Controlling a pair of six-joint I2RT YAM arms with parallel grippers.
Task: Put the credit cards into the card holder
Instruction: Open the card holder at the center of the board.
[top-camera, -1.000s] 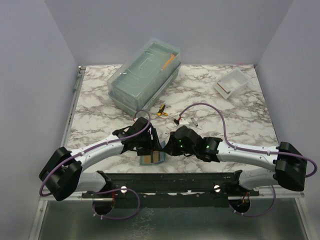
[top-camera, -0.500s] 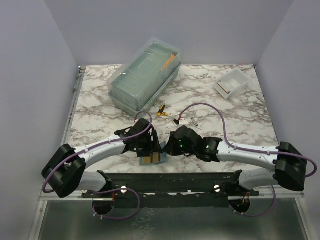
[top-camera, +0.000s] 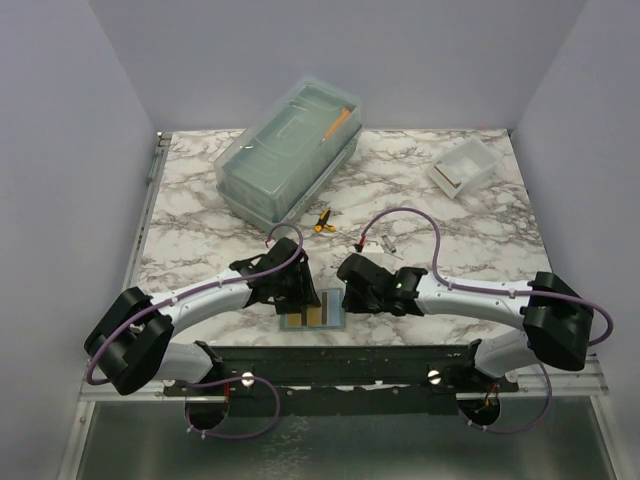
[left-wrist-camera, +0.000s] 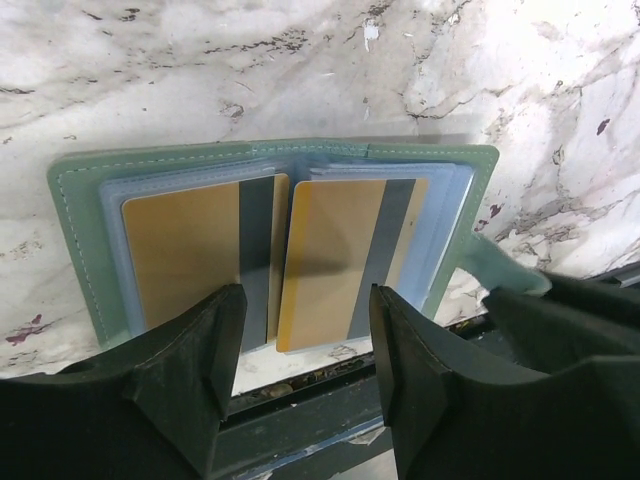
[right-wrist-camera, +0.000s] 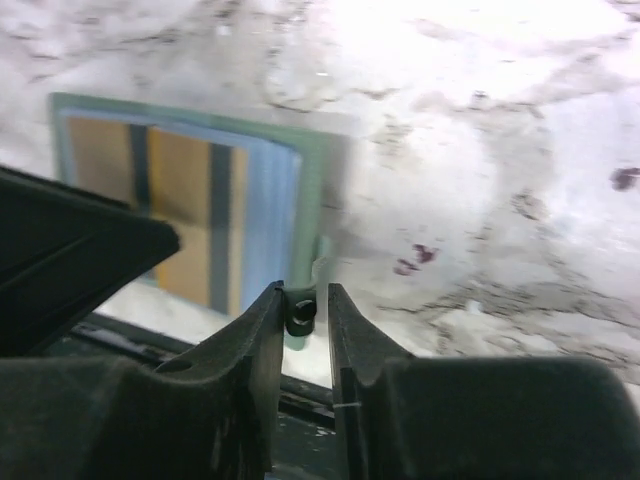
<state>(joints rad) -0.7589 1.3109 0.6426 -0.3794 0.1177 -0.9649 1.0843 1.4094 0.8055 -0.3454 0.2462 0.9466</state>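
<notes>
Now left tool (left-wrist-camera: 305, 300) open wide above card holder (left-wrist-camera: 75, 250), empty; right tool (right-wrist-camera: 305, 295) nearly closed, loose around its tab (left-wrist-camera: 505, 272).

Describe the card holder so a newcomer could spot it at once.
Look at the marble table's near edge, around its middle. The card holder lies open there, flat and green. Unlike the clear box and white tray farther back, it shows two gold cards.

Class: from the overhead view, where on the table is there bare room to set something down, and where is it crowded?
Free: the marble between the lidded box and the left arm; also between the white tray and the right arm. Crowded: the near middle, where left hand and right hand flank the card holder, yellow-handled tool just beyond.
</notes>
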